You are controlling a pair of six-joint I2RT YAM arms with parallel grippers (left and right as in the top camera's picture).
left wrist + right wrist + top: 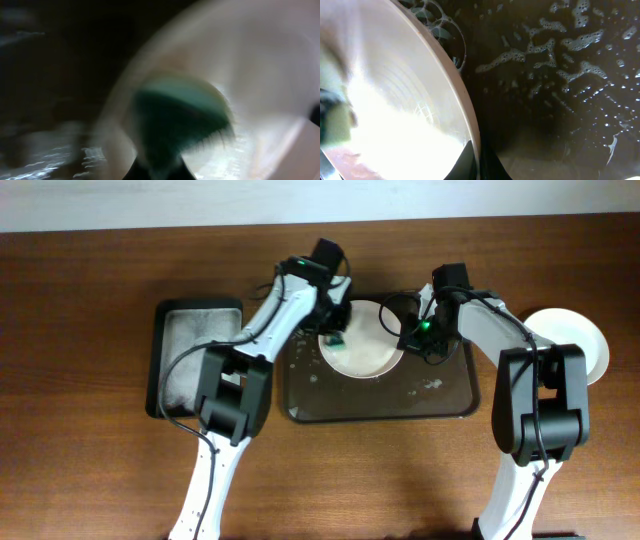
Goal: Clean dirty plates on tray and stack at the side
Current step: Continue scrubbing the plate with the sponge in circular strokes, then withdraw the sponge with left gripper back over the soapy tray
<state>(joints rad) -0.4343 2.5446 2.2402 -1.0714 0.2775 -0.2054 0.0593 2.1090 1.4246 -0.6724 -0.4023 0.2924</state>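
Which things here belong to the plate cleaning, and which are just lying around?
In use: plate, brown tray, green sponge, side plate.
Lying about: black tray with foam.

white plate, brown tray, green sponge

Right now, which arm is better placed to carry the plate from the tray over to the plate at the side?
Right. The right gripper pinches the plate by its rim, and the side plate lies on that side of the tray. The left gripper holds the green sponge.
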